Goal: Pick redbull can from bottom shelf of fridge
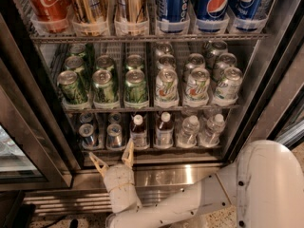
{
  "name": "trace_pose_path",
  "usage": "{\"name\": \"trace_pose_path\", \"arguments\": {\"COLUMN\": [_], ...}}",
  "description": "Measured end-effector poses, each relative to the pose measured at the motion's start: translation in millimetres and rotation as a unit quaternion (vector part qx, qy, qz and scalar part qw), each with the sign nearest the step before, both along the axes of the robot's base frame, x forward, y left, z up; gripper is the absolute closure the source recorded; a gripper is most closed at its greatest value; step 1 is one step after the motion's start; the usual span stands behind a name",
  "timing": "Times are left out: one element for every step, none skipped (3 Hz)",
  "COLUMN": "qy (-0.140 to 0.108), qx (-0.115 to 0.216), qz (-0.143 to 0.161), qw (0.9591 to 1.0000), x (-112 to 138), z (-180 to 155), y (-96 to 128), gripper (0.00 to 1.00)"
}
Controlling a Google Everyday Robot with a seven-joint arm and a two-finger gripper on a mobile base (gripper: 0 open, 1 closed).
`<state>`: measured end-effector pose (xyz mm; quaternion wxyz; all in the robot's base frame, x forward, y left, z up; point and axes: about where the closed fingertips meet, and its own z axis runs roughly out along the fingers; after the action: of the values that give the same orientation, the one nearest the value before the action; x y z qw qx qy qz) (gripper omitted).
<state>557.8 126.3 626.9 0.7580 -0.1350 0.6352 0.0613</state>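
The fridge stands open before me, with wire racks of cans and bottles. On the bottom shelf, two slim silver redbull cans stand at the left: one and another beside it, with more behind. My gripper is open and empty. It sits just below and in front of the bottom shelf's front edge, under the two cans, with its fingers pointing up toward them. The right fingertip overlaps the shelf edge near the second can.
White-capped bottles and clear water bottles fill the rest of the bottom shelf. Green cans and pale cans stand on the rack above; cola and Pepsi cans on top. A steel sill lies below. My white arm fills the lower right.
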Motion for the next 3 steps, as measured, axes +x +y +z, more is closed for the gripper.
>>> {"name": "trace_pose_path", "arguments": {"qy": [-0.005, -0.005, -0.007], "qx": [-0.015, -0.026, -0.038], "qz": [-0.004, -0.01, -0.016], "qw": [0.9999, 0.9996, 0.9991], "x": [6, 14, 23], "z": [-4, -9, -13], "y": [-1, -6, -8], "gripper": [0.16, 0.2, 0.22]}}
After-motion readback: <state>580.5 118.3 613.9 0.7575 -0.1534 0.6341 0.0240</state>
